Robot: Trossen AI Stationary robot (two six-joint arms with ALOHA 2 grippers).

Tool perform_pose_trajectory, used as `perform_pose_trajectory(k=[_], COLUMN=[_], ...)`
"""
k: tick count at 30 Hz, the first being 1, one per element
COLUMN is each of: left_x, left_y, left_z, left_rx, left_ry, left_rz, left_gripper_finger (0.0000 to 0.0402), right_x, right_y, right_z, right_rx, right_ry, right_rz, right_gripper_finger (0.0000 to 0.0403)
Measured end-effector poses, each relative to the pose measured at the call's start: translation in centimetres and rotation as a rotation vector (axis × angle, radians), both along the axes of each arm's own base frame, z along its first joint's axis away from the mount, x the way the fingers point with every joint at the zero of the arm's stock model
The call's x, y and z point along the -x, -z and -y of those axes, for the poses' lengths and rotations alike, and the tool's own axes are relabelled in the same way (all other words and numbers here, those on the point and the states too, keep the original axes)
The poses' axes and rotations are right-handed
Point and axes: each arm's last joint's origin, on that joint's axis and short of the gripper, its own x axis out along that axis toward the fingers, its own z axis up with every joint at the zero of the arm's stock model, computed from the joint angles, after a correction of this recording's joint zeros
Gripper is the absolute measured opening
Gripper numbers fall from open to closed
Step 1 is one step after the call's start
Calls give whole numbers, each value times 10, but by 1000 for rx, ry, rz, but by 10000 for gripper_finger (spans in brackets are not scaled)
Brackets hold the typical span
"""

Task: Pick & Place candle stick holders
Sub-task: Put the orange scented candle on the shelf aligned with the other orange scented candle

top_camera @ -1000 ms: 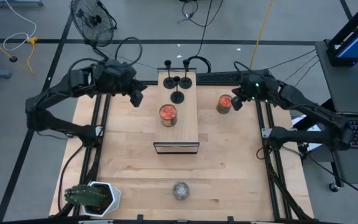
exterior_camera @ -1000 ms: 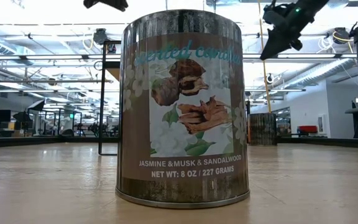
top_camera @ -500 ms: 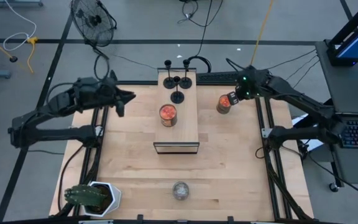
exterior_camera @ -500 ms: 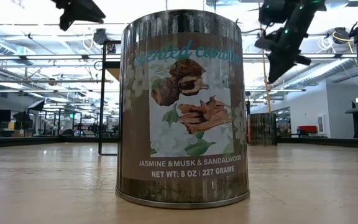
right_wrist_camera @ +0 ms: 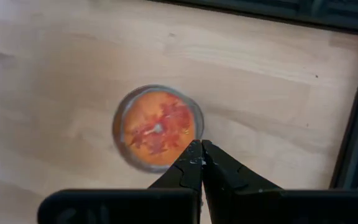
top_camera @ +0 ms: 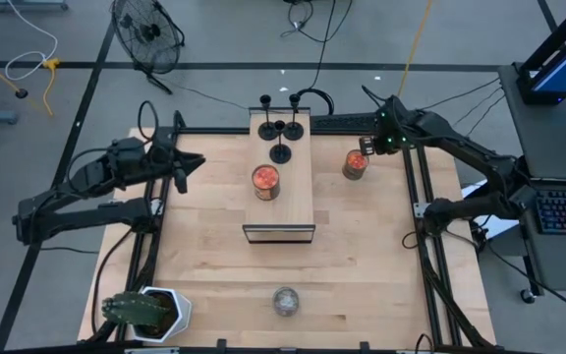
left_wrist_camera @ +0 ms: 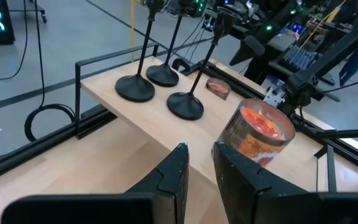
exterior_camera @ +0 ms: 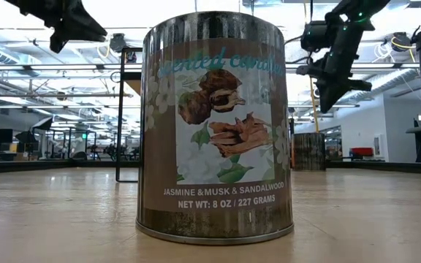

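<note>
Three candle stick holders (top_camera: pixel 280 131) stood upright, stems vertical, clustered on the raised wooden platform (top_camera: pixel 293 206) at the tabletop's (top_camera: pixel 362 256) far edge. Left tool (left_wrist_camera: pixel 197 163) slightly parted, empty; right tool (right_wrist_camera: pixel 201 160) clenched, empty, above a tin (right_wrist_camera: pixel 158 127). Concrete floor (top_camera: pixel 67 39) around.

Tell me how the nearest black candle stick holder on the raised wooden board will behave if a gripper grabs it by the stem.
The matte-black candle stick holder nearest the tin has a tall thin stem over a small disc base, so it would probably tip easily if nudged sideways. The stem looks rigid, likely metal, so it should not flex. It stands close to two matching holders, so a tilted lift could knock them.
</note>
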Motion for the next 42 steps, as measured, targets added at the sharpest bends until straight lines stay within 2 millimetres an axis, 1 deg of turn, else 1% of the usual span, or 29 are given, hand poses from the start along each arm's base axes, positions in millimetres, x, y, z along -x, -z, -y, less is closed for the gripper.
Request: perform_pose_trajectory(k=[4,10,16,21,24,28,33,38,42], left_x=[3,4,4,3,3,3,3,3,3], left_y=[4,5,4,2,2,1,1,1,1], left_z=[1,2,2,1,1,1,1,1,1], left_rx=[9,24,22,10,-5,-44,-50,-49,-47], left_ry=[-4,-8,-12,-12,-10,-1,0,0,-1], left_rz=[8,19,20,39,39,32,31,31,32], left_gripper_finger=[81,81,81,81,81,81,81,81,81], right_x=[3,5,8,7,6,3,-4,-14,-18], right_y=[1,-3,-3,-3,-4,-4,-3,8,17], right_z=[8,15,18,19,20,18,14,15,19], right_rx=[19,65,113,145,164,164,165,125,89], right_ry=[32,59,94,44,22,-13,-63,-72,-60], right_rz=[11,48,-2,-19,-14,-24,-31,-50,-69], right_gripper_finger=[0,0,0,1,9,36,92,157,196])
